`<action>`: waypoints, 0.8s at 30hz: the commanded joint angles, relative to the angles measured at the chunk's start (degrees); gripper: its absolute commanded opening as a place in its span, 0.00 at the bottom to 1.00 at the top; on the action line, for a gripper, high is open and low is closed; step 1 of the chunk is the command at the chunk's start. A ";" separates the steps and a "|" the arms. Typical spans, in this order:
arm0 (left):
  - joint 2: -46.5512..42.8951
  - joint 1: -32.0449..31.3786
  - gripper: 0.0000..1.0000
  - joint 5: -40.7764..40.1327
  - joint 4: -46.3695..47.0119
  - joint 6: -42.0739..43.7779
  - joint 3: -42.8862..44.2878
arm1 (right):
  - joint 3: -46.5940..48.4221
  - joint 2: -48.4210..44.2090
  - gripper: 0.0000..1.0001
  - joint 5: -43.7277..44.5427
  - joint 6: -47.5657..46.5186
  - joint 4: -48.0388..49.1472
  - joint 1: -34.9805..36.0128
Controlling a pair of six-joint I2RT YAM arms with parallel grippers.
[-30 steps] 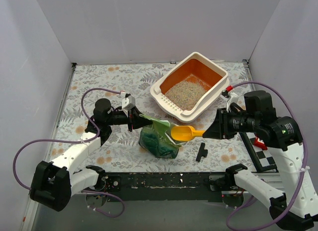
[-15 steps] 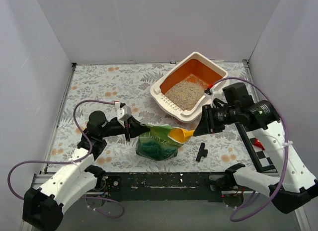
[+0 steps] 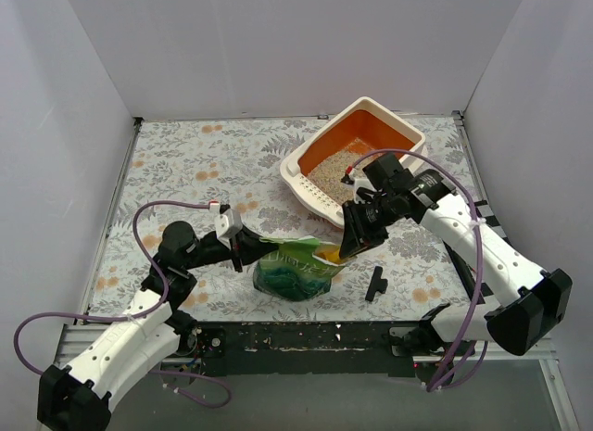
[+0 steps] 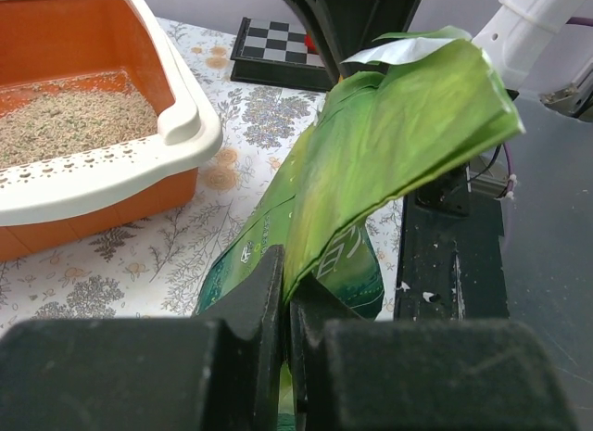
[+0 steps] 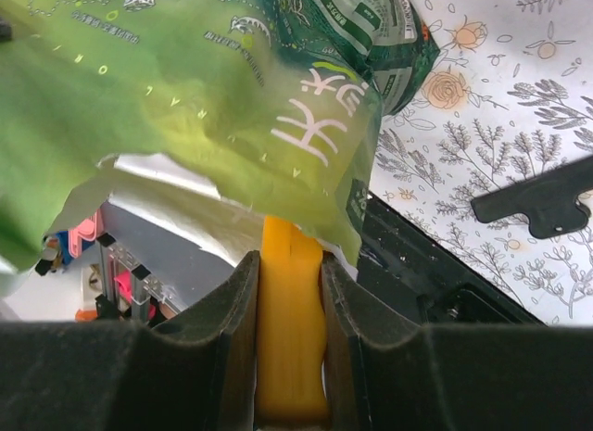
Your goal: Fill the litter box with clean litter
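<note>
The litter box (image 3: 371,105), cream outside and orange inside, stands at the back right and holds a layer of clean litter (image 3: 332,174). It also fills the left of the left wrist view as litter box (image 4: 111,176) with litter (image 4: 65,125) inside. A glossy green bag (image 3: 295,267) stands in front of it. My left gripper (image 3: 255,248) is shut on the bag's top edge (image 4: 389,153) and holds the mouth up. My right gripper (image 3: 347,246) is shut on the handle of a yellow scoop (image 5: 290,329), whose bowl is hidden inside the bag's mouth (image 5: 185,107).
A small black T-shaped piece (image 3: 374,285) lies on the floral cloth right of the bag, and shows as black piece (image 5: 542,209) in the right wrist view. A checkerboard (image 4: 278,46) lies to the right of the box. White walls close in three sides.
My right arm has swung left and down, carrying the scoop from beside the bag into its mouth. My left arm has drawn back, still holding the bag's edge.
</note>
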 commanded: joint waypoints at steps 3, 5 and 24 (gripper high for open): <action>-1.50 -1.91 0.00 -2.26 0.46 1.52 -0.07 | -10.15 2.42 0.01 -0.70 -0.41 9.77 0.18; -1.68 -2.09 0.00 -3.14 0.11 1.69 -0.06 | -14.29 3.04 0.01 -2.98 0.91 15.05 0.18; -1.94 -2.26 0.00 -19.13 -16.58 10.13 5.99 | -42.08 8.12 0.01 -10.12 31.83 90.80 8.35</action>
